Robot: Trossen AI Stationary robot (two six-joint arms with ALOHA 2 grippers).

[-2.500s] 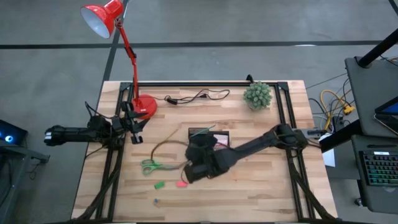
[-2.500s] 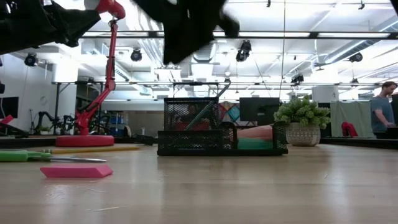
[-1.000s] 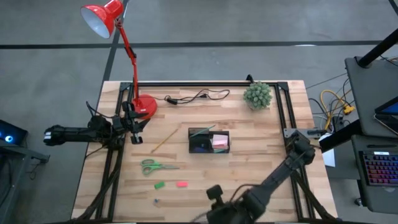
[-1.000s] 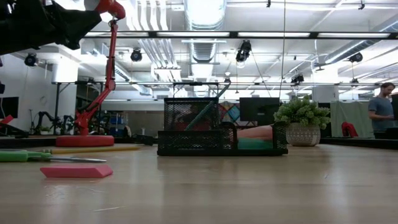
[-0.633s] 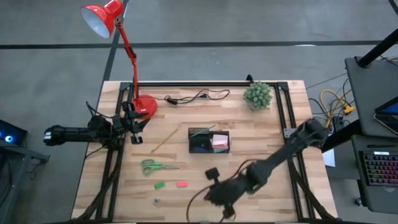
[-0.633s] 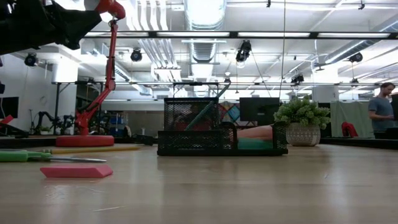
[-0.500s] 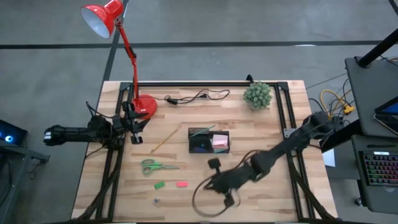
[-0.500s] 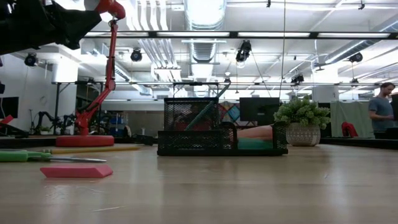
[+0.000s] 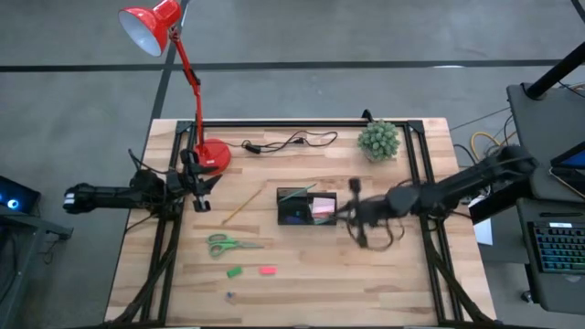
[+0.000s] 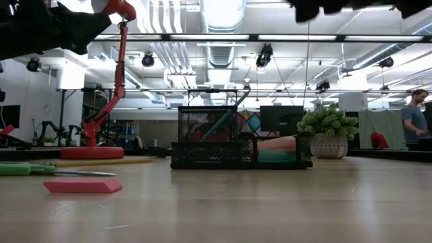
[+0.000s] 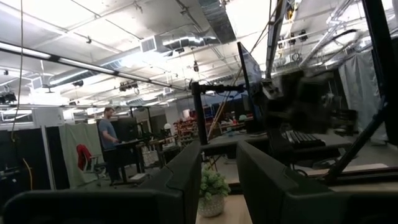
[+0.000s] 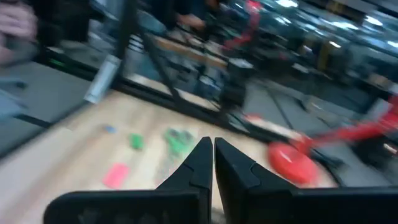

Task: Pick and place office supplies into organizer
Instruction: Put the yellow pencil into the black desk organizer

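Note:
The black organizer (image 9: 308,207) stands mid-table with a teal pen and a pink pad inside it. Left of it, flat on the wood, lie a yellow pencil (image 9: 239,208), green-handled scissors (image 9: 224,244), a green piece (image 9: 235,271), a pink piece (image 9: 267,270) and a tiny blue piece (image 9: 228,295). My right gripper (image 9: 345,213) hovers level just right of the organizer, blurred, shut on nothing (image 12: 211,158). My left gripper (image 9: 196,187) waits at the table's left edge, open and with nothing in it (image 11: 217,180).
A red lamp's base (image 9: 213,155) stands at the far left, with a black cable (image 9: 288,142) beside it and a small potted plant (image 9: 378,140) at the far right. A person (image 10: 413,121) stands in the room beyond the table.
My right gripper has swung from the table's near edge toward the far edge and a little right, ending beside the organizer's right end. It has tipped up from pointing downward to level and closed. The supplies on the table have kept their places.

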